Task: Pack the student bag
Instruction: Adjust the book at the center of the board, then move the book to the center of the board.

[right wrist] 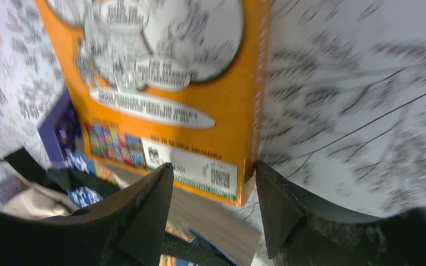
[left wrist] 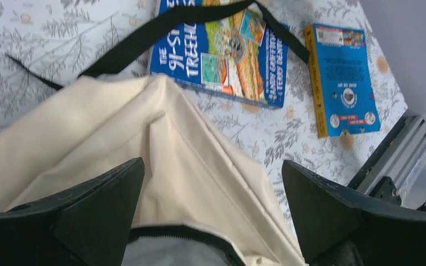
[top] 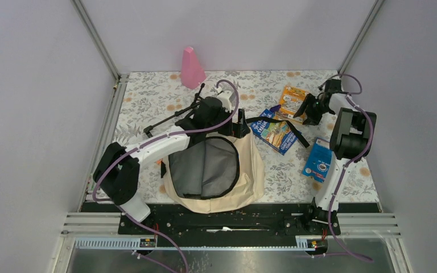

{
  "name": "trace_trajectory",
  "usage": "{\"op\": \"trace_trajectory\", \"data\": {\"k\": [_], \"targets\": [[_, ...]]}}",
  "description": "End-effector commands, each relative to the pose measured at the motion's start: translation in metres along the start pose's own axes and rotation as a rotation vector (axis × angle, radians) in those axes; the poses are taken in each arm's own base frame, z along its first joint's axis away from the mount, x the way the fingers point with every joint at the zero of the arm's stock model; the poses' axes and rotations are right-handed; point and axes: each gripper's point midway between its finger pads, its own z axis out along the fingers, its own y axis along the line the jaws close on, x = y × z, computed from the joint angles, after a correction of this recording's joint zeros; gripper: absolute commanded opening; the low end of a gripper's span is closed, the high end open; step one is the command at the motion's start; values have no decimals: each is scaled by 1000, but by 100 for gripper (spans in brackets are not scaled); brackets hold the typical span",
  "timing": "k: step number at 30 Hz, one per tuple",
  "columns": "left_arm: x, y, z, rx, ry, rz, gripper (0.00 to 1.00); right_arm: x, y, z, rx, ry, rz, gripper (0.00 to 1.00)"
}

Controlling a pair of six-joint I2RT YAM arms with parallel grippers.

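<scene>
Two arms out, bag open near the front edge

The student bag lies on the worktop between the arm bases, dark lining facing up. The left gripper hangs over its cream cloth, jaws spread wide and empty. The right gripper, far right, has its jaws parted astride a corner of the orange book; I cannot tell if they touch. A blue book lies under the black strap.

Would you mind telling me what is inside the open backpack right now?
Only grey lining shows inside the backpack; nothing packed is visible there. The left arm covers the opening's far edge.
</scene>
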Motion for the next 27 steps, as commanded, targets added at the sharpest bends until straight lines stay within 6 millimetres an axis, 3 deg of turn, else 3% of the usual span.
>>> {"op": "trace_trajectory", "data": {"k": [1, 4, 10, 14, 19, 27], "targets": [[-56, -18, 12, 90, -106, -5, 99, 38, 39, -23, -102, 76, -87, 62], [-80, -19, 34, 118, -148, -6, 99, 46, 31, -24, -47, 49, -39, 62], [-114, -19, 106, 169, -138, -68, 99, 32, 11, -25, 40, -37, 103, 82], [-132, -10, 148, 157, -159, -132, 99, 21, 4, -23, 59, -83, 170, 87], [-135, 1, 191, 203, -213, -279, 99, 7, 7, -20, 61, -115, 235, 86], [-126, 9, 235, 256, -260, -425, 99, 1, 31, -6, -22, -81, 267, 88]]}}
